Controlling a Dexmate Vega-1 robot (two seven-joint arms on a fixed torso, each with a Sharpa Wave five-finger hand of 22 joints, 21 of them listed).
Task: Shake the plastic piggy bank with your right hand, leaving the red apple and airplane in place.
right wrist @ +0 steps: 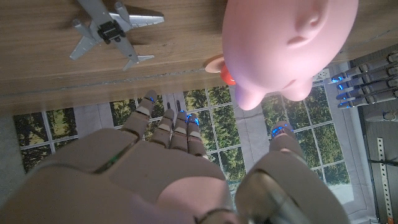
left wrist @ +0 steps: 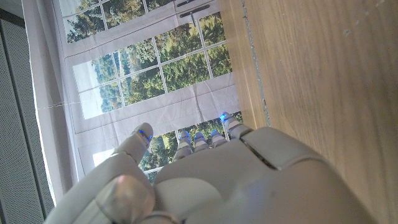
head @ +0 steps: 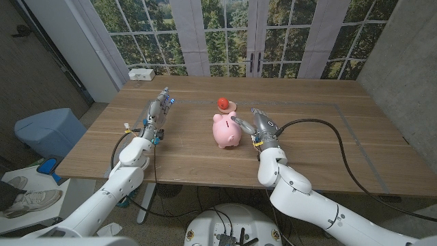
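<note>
While the smooth, glossy pink piggy bank [head: 226,130] stands near the middle of the worktop [head: 328,150], the right hand [head: 260,126] sits just beside it on the right, fingers reaching toward its rounded body; whether they touch it I cannot tell. From the right wrist view the fingers [right wrist: 163,121] are spread apart and the thumb stands clear of the plump plastic pig [right wrist: 289,43], so this hand is open and grips nothing. Just behind the pig, toward the far edge, lies the red apple [head: 223,104], in full view from the head; in the right wrist view only a red sliver [right wrist: 227,73] of it peeks out. A grey toy airplane [right wrist: 112,31] with swept wings rests on the wood grain; in the head view it is covered by the right hand. Over toward the left edge the left hand [head: 158,111] has straight, parted fingers with blue-lit tips [left wrist: 144,132] and holds nothing. Pale matte shells cover both hands
</note>
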